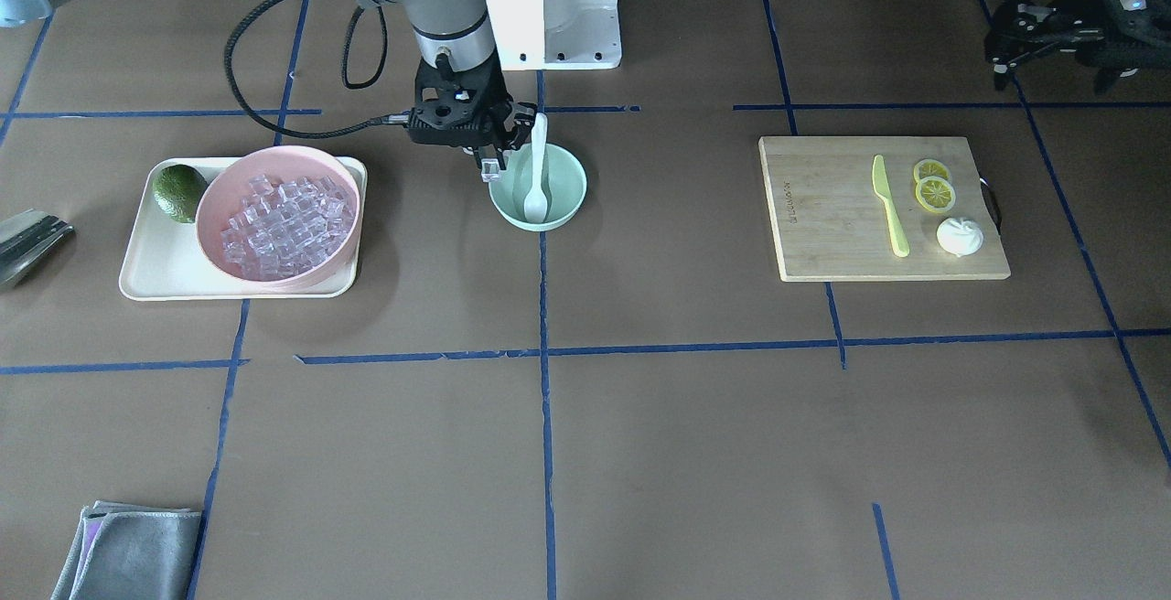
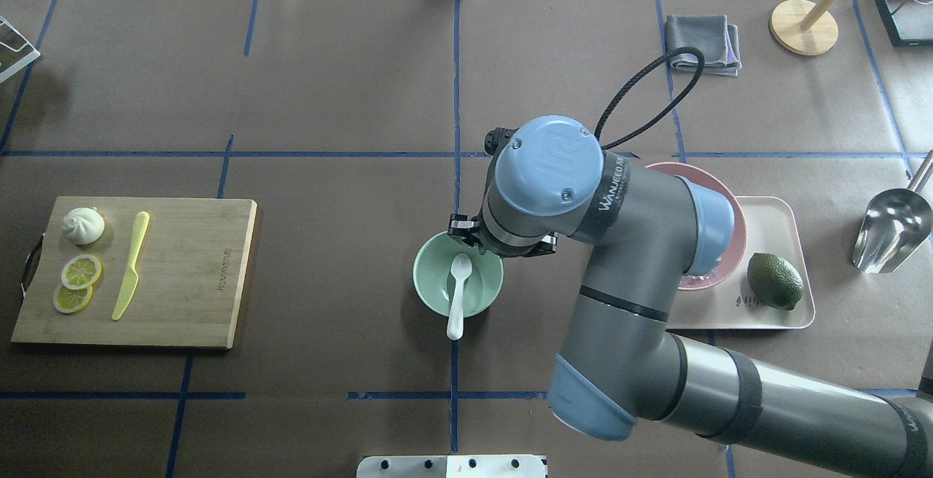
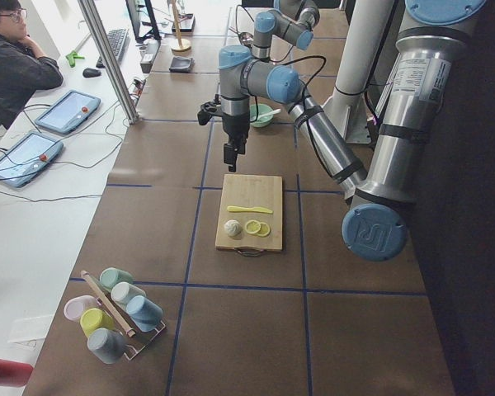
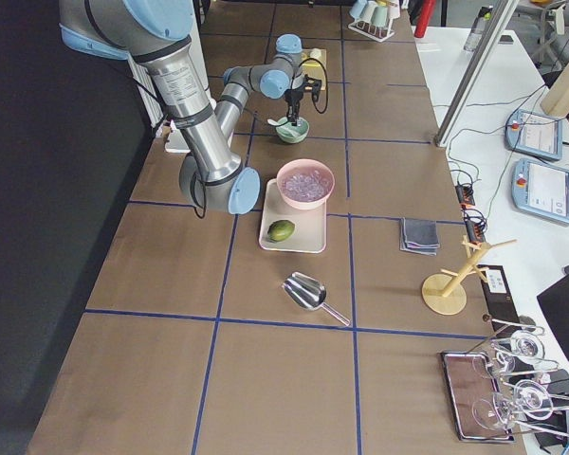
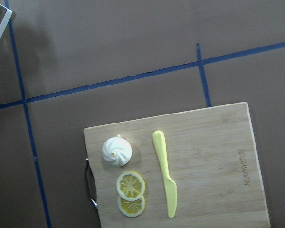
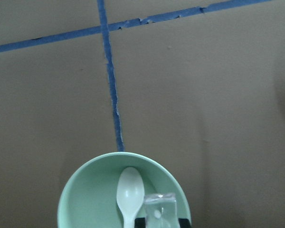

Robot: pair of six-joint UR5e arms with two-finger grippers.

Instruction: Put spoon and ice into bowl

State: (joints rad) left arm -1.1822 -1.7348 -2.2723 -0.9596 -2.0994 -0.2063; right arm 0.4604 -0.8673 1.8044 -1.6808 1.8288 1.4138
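Ice cube [image 6: 159, 211] is clamped in my right hand [image 1: 492, 159], over the bowl [image 6: 71, 190] rim at 3 o'clock in the wrist view. Spoon [image 6: 129, 192] lies inside the bowl. Risk: releasing this near the rim may bounce the cube onto the counter [image 1: 640, 444]. Left hand [image 1: 1011, 47] state: open and empty.

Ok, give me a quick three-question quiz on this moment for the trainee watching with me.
1. True or false: the small white plastic spoon is already in the small round mint-green bowl.
2. What does the right tool hold over that bowl's rim? A) a clear ice cube B) a metal fork C) nothing
3. What colour is the wide round bowl that holds the other ice cubes on the cream tray?

Key: 1 true; 2 A; 3 pink.
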